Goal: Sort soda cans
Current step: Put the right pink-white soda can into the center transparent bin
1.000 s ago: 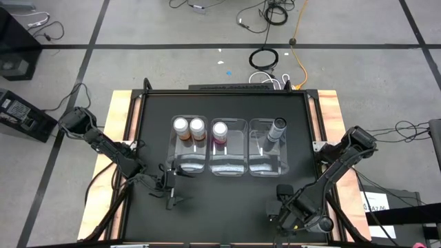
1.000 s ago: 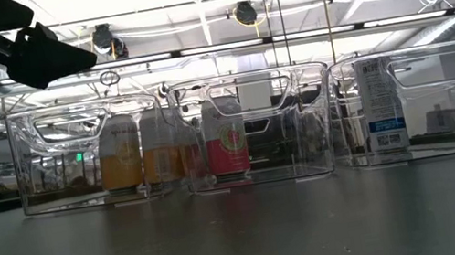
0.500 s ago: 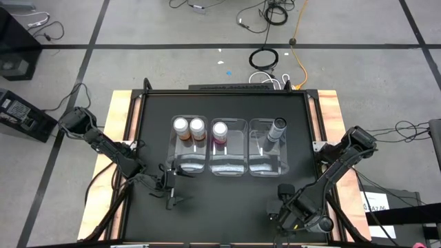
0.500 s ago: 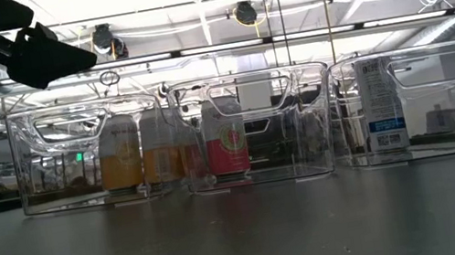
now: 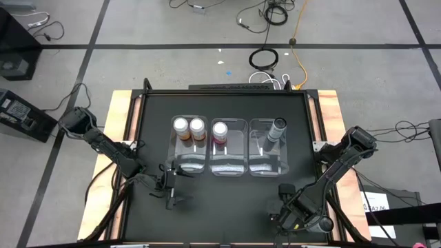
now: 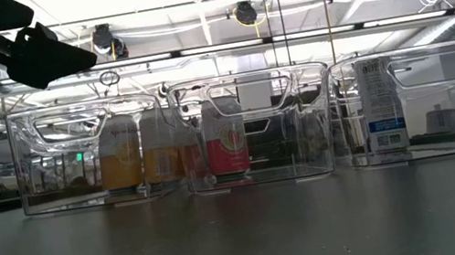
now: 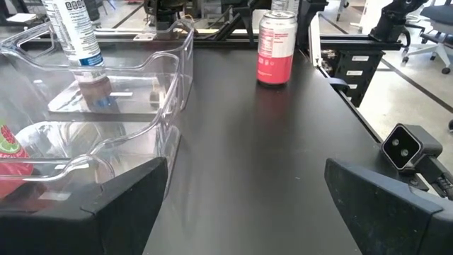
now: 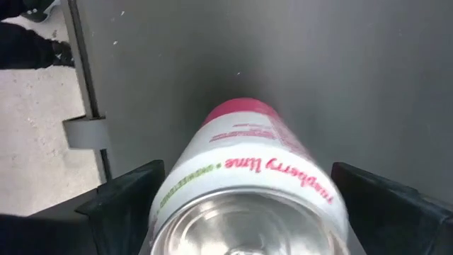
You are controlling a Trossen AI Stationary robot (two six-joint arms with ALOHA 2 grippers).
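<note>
Black matting covers the tabletop (image 5: 227, 207), ringed by grey floor and cables. Near its front edge toward the right corner, the right gripper (image 8: 248, 212) stands spread wide, a pink raspberry-lime can (image 8: 248, 177) upright between its fingers; whether they touch it cannot be told. The left gripper (image 5: 172, 196), also spread and holding nothing, hovers near the front edge, left of centre. Mid-table sit three clear bins (image 5: 228, 165): two orange cans (image 5: 189, 127) in the left one, a red can (image 5: 220, 130) in the middle, a grey can (image 5: 275, 129) in the right.
</note>
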